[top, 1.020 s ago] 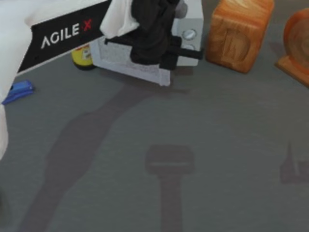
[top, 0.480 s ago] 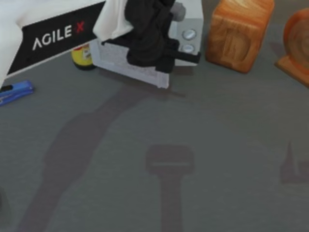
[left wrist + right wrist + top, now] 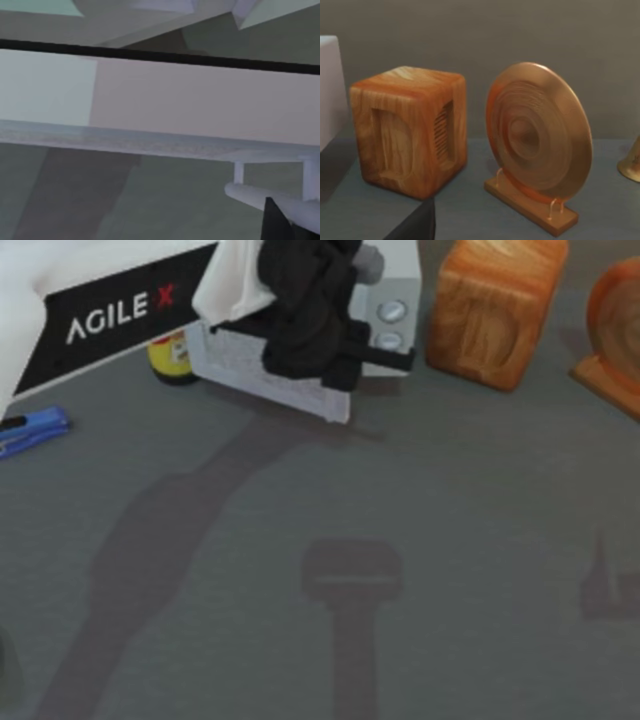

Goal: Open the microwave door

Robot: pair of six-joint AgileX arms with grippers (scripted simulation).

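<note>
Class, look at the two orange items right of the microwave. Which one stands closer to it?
The boxy wooden block, just right of the microwave. The round disc on its stand sits farther right, at the table's edge.

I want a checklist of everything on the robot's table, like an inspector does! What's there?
Surface: grey table, arm shadows on it.
Job's things: white microwave at the far edge; its door swung partly open, free edge out toward the camera.
Clutter: wooden block and round metal gong on a stand right of the microwave; yellow bottle and blue stapler on the left.
Grippers: left gripper at the door's handle; right arm unseen from above.
Cables: nothing seen.
Surroundings: nothing seen.
</note>
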